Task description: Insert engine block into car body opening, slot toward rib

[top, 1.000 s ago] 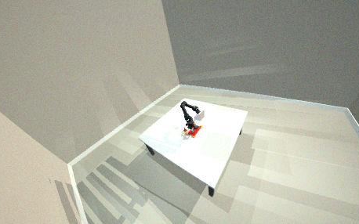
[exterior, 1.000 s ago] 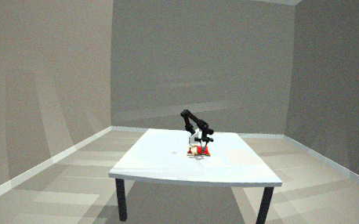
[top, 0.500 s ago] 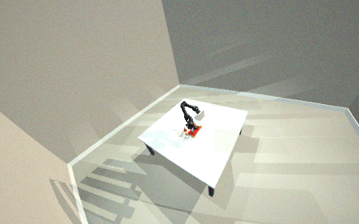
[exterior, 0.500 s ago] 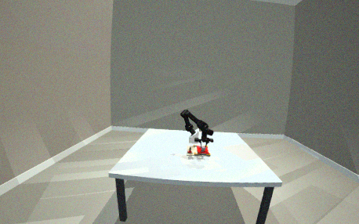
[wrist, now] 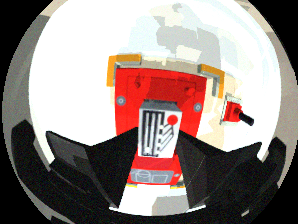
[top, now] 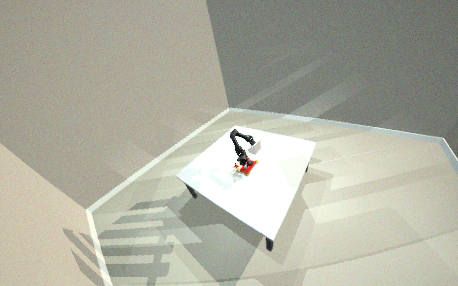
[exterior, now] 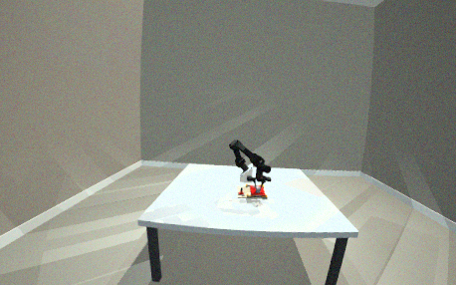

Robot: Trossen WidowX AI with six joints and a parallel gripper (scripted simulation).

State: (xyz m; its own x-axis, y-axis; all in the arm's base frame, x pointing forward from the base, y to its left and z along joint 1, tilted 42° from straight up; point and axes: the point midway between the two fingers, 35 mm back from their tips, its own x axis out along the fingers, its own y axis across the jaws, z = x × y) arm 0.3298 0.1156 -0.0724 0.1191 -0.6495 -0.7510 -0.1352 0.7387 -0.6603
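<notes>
The red car body (wrist: pixel 165 82) (top: pixel 249 169) lies on the table. The engine block (wrist: pixel 165 142) is light grey with dark slots and a red round spot on its top face. My gripper (wrist: pixel 157 132) (exterior: pixel 259 184) is shut on the engine block, one dark finger on each side, and holds it over the car body. The block covers the opening and the rib in the wrist view, so I cannot tell how deep it sits or whether it touches the body.
Orange corner brackets (wrist: pixel 128 58) (wrist: pixel 212 69) stand at the far corners of the car body. A small red part (wrist: pixel 232 111) with a black stick is to its right. A white box (top: pixel 256 147) (exterior: pixel 246 174) stands near the arm on the white table (top: pixel 270 200) (exterior: pixel 304 214).
</notes>
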